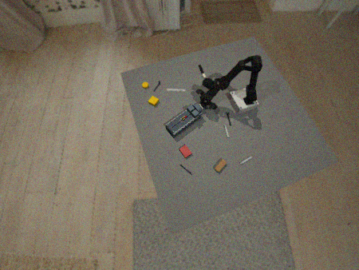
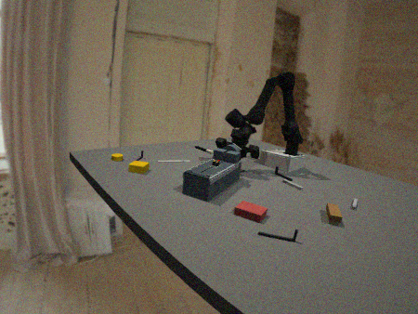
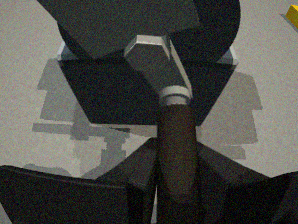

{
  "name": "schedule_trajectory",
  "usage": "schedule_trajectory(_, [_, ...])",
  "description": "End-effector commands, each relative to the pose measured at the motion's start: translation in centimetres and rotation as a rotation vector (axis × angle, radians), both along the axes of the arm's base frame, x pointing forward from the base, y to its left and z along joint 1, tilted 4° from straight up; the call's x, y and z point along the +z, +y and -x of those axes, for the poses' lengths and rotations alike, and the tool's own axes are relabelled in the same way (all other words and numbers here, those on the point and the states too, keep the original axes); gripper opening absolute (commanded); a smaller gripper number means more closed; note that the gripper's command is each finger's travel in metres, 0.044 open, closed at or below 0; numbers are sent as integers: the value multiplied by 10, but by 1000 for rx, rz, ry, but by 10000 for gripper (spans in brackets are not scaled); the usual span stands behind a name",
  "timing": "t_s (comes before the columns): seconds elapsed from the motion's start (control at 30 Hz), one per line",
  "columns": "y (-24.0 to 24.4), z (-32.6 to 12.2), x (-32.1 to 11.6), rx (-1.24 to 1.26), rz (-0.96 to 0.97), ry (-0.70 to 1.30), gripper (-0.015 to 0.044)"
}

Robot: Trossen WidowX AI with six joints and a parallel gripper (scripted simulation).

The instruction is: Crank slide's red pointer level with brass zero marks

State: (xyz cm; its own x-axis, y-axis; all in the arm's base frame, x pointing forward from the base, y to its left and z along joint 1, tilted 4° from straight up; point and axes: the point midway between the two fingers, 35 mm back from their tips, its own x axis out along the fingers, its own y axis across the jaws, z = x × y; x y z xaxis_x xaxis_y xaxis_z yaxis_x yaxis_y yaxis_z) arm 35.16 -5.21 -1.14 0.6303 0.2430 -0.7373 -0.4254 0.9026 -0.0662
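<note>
The machine is a long blue-grey box with a slot along its top. Its small red pointer shows near the middle of the slot. Brassy spots sit close beside the pointer, but it is too small to tell whether they are level. The crank's metal arm angles down to a dark brown handle in the wrist view. My gripper is shut on this handle, at the end of the machine nearest the arm's base. The fingers hide the handle's lower part.
A red block, an orange block and a yellow block lie around the machine. A yellow disc, several dark hex keys and pale sticks are scattered about. The arm's white base stands behind.
</note>
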Motion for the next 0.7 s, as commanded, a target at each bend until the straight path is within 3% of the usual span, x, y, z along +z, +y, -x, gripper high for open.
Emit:
schedule_trajectory(0.0, [7,4,-5,11,-13,14,0])
schedule_trajectory(0.67, [10,5,-5,11,-13,14,0])
